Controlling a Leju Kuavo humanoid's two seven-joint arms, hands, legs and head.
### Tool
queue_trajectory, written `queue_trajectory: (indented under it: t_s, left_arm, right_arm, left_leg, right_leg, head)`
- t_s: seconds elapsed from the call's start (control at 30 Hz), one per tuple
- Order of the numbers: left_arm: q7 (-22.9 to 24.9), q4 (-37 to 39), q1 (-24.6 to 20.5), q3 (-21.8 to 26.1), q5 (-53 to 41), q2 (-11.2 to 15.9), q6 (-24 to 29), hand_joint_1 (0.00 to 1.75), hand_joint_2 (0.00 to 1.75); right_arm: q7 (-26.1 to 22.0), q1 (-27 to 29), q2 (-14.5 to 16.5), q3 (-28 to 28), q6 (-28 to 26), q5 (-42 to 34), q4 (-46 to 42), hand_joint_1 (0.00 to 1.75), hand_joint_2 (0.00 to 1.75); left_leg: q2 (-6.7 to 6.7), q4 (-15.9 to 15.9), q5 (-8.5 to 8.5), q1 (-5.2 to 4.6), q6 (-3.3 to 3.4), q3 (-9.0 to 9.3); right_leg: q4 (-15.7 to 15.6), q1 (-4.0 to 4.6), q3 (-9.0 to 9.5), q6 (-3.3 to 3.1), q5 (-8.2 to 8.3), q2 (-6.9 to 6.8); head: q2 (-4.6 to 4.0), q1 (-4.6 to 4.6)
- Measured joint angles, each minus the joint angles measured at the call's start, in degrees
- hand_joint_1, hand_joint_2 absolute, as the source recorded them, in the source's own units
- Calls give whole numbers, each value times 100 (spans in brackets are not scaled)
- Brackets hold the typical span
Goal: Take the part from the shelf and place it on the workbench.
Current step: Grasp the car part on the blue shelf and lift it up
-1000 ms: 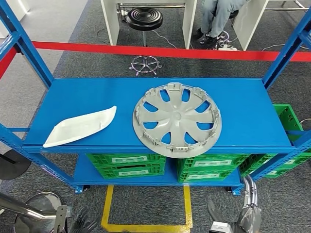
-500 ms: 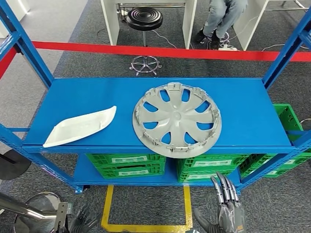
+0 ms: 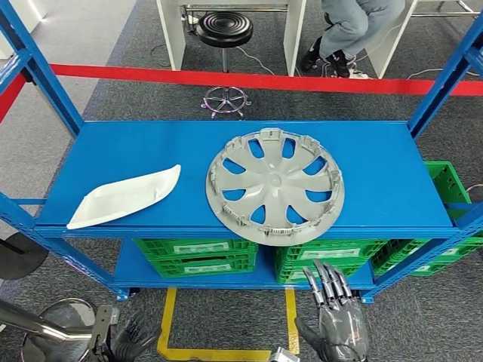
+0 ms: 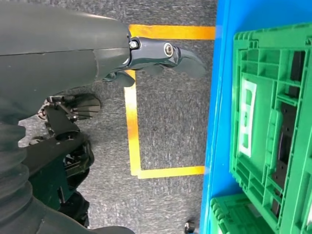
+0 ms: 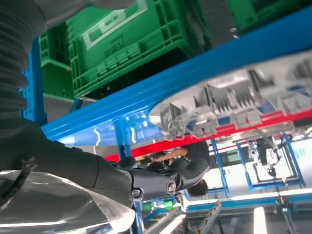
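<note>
A grey wheel cover (image 3: 275,185) lies flat on the blue shelf (image 3: 376,173), its near rim overhanging the front edge. The right wrist view looks up at the wheel cover's rim (image 5: 235,105) from below. A white curved panel (image 3: 125,196) lies on the shelf's left side. My right hand (image 3: 333,320) is raised in front of the shelf, below the wheel cover, fingers spread and holding nothing. My left hand (image 3: 128,339) hangs low at the bottom left, fingers apart and empty; its fingers (image 4: 162,51) are over the carpet in the left wrist view.
Green crates (image 3: 196,256) fill the lower shelf, more at the right (image 3: 450,188). Blue uprights (image 3: 40,72) frame the shelf. Yellow floor tape (image 3: 222,351) marks the carpet. Behind the shelf are a red barrier tape (image 3: 256,79), a black stool (image 3: 225,30) and a seated person (image 3: 353,26).
My right hand has risen and shifted left toward the underside of the wheel cover's front edge, palm turning up. The left hand came slightly further into view.
</note>
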Motion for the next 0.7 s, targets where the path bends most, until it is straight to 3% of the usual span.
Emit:
queue_trajectory:
  t_s: [0.3, 0.7]
  left_arm:
    - [161, 0, -171, -235, -474, -115, -37, 0, 175]
    - [266, 0, -266, -393, -702, -189, -57, 0, 175]
  right_arm:
    - [947, -717, -407, 402, 327, 510, 635, 0, 175]
    - [888, -1180, -435, 343, 549, 792, 919, 0, 175]
  left_leg:
    - [0, 2, 0, 0, 0, 0]
    - [1, 3, 1, 0, 1, 0]
  right_leg:
    - [0, 0, 0, 0, 2, 0]
    - [0, 0, 51, 1, 3, 2]
  head:
    - [0, -1]
    - [0, -1]
